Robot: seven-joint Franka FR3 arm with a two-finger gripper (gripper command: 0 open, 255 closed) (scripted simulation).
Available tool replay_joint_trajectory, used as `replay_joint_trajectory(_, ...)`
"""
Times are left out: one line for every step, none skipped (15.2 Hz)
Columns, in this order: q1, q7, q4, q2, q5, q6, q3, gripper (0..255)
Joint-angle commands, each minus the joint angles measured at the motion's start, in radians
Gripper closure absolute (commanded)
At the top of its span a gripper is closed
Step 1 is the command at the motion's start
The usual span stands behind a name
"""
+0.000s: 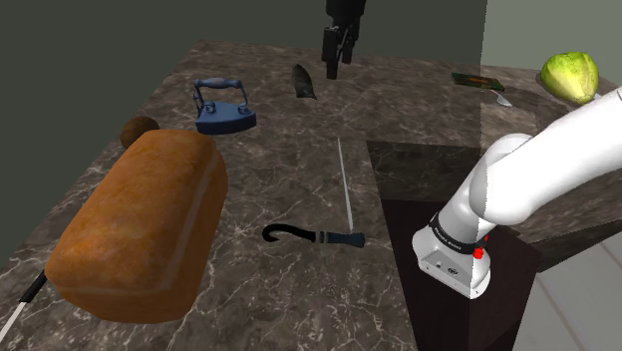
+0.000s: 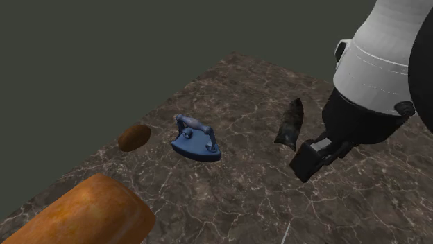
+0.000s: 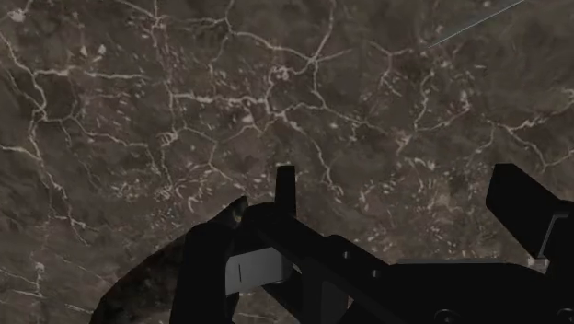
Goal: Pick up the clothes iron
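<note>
The clothes iron point(image 1: 223, 108) point(image 2: 196, 141) is small and blue with a looped handle. It stands upright on the dark marble counter point(image 1: 289, 160), toward the far part at the shoulder view's left. My black gripper point(image 1: 336, 50) point(image 2: 316, 156) point(image 3: 368, 207) hangs in the air above the counter, off to the shoulder view's right of the iron and well apart from it. Its fingers stand apart with nothing between them. A dark, pointed flat object point(image 1: 304, 82) point(image 2: 291, 123) lies on the counter between the iron and the gripper.
A large brown bread loaf point(image 1: 145, 224) point(image 2: 83, 215) fills the near left of the counter, with a brown potato point(image 1: 140, 130) point(image 2: 134, 137) behind it. A thin grey rod point(image 1: 345, 184) and a black hooked tool point(image 1: 314, 236) lie mid-counter. A lettuce point(image 1: 569, 75) sits far right.
</note>
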Motion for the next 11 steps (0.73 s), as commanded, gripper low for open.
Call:
replay_joint_trajectory(0.012,-0.005,0.063,0.070,-0.002,0.014,0.018,0)
replay_joint_trajectory(0.017,-0.007,0.093,0.104,-0.004,0.020,0.027,0)
replay_joint_trajectory(0.023,-0.009,0.124,0.137,-0.007,0.024,0.036,0)
replay_joint_trajectory(0.029,-0.010,0.156,0.170,-0.010,0.028,0.045,0)
replay_joint_trajectory(0.035,-0.012,0.190,0.204,-0.014,0.031,0.054,0)
replay_joint_trajectory(0.041,-0.013,0.224,0.238,-0.019,0.033,0.063,0)
replay_joint_trajectory(0.048,-0.014,0.259,0.271,-0.025,0.034,0.073,0)
replay_joint_trajectory(0.055,-0.015,0.296,0.306,-0.031,0.033,0.082,0)
replay_joint_trajectory(0.062,-0.015,0.334,0.340,-0.038,0.032,0.091,0)
replay_joint_trajectory(0.070,-0.015,0.373,0.375,-0.046,0.029,0.100,0)
replay_joint_trajectory(0.078,-0.016,0.414,0.411,-0.054,0.026,0.109,0)
